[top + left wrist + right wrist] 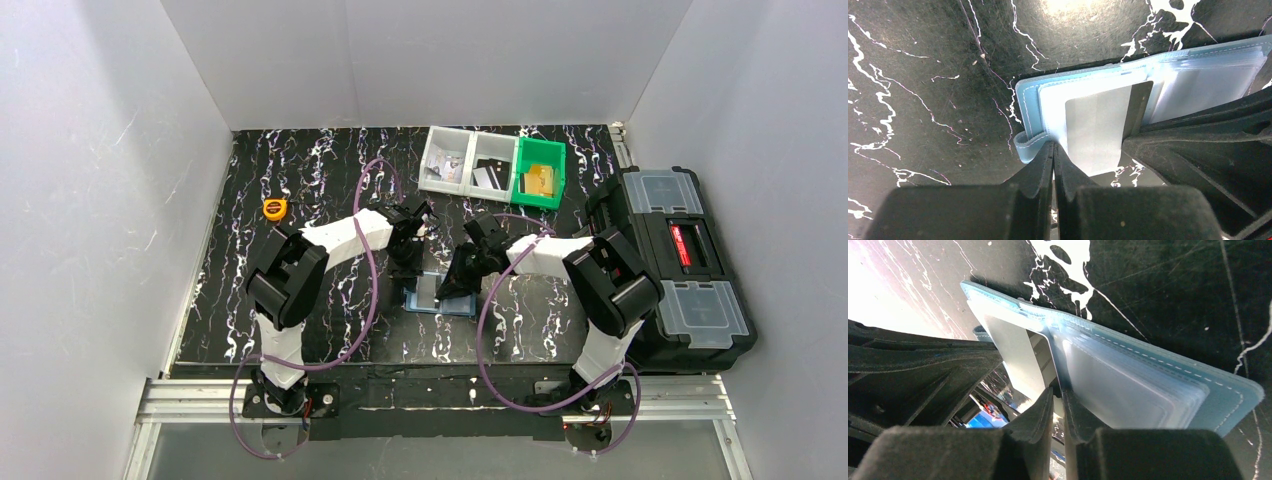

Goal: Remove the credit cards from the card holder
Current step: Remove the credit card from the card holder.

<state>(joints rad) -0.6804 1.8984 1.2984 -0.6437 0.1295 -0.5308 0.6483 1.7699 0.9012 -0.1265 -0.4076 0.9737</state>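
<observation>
The dusty-blue card holder lies open on the black marbled table between my two grippers. In the left wrist view its left cover shows, with a silver-grey credit card still in its pocket. My left gripper is shut, with its tips pressed on the holder's near edge beside a small strap. My right gripper is closed to a thin slit at the card's edge, beside the clear sleeves. In the top view the left gripper and the right gripper stand close together.
Two clear bins and a green bin with cards in them stand at the back. A black toolbox sits along the right side. A yellow tape measure lies at the back left.
</observation>
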